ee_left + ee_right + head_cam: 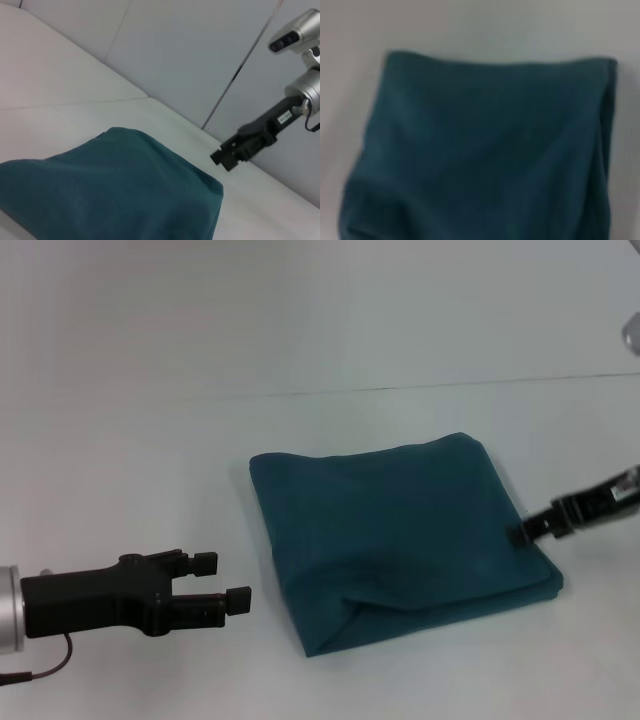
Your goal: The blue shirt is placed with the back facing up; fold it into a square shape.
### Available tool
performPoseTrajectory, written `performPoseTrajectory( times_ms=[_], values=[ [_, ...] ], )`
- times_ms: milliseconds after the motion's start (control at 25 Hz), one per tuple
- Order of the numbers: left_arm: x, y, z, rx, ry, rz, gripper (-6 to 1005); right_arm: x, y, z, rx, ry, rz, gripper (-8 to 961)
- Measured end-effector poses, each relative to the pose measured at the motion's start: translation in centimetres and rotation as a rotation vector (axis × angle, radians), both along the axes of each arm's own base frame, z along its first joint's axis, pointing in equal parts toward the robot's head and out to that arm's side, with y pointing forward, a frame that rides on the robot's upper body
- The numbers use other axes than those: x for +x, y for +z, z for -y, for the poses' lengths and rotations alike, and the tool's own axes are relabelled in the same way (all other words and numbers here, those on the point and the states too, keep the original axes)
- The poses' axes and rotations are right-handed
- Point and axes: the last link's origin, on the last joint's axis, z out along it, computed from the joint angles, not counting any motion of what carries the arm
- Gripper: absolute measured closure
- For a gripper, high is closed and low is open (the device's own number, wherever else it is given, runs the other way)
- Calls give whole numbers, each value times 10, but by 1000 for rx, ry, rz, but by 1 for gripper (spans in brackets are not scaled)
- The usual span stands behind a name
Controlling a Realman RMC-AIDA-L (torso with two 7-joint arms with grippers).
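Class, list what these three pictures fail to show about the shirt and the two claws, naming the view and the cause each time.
1. Shirt: the front and any lettering are folded under in all views.
2. Right claw: in the head view its tips are dark against the shirt's edge; open or shut is unclear, as is contact.
3. Right wrist view: blurred, the shirt's near edge cut off, no claw visible.
4. Left wrist view: the left claw is absent; the shirt runs off the frame.

The blue shirt [400, 540] lies folded into a rough square, plain teal side up, flat on the white worktop [120, 460], slightly rumpled along its near edge.
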Motion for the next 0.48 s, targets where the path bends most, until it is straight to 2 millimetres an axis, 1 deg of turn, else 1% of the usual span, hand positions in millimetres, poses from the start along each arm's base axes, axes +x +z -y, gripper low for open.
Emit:
performPoseTrajectory(
  times_ms=[120,200,400,480],
  values=[
    [0,-1,-1,3,1,-3,97,7,-5,2,-9,-22,68,273],
    [0,-1,-1,3,1,-4,97,8,-7,3,-12,-26,79,228],
    [1,-1,-2,3,-2,-5,98,9,-10,1,-3,-18,77,239],
    [1,-2,-1,3,-1,-5,98,10,-16,-1,-16,-17,74,239]
  ],
)
